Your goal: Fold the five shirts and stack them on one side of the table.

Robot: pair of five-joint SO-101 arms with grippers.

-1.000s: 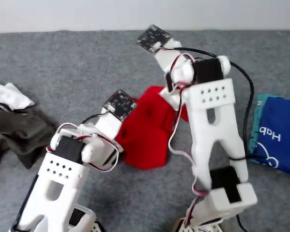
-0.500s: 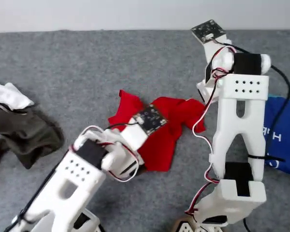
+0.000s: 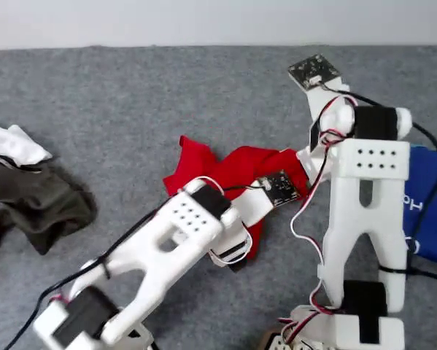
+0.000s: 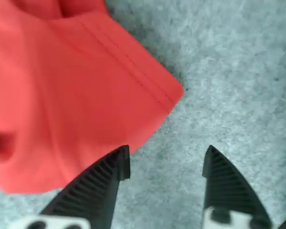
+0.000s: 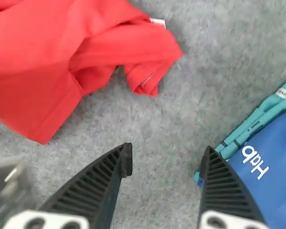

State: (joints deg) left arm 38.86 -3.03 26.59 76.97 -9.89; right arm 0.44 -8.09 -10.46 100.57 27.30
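- Table (image 3: 130, 95): open grey surface, upper left of high view.
- Red shirt (image 3: 225, 164): crumpled at centre, partly hidden under arms.
- Blue shirt (image 3: 434, 226): cut off at right edge.
- Dark shirt (image 3: 36, 204), white shirt (image 3: 10, 142): cut off at left edge.
- Left gripper (image 4: 166, 152), right gripper (image 5: 167, 149): fingers spread, empty.

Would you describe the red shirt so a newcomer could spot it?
Start from the grey table and look at its middle. The red shirt lies crumpled there, the only red cloth, with a blue shirt at one side and a dark garment at the other.
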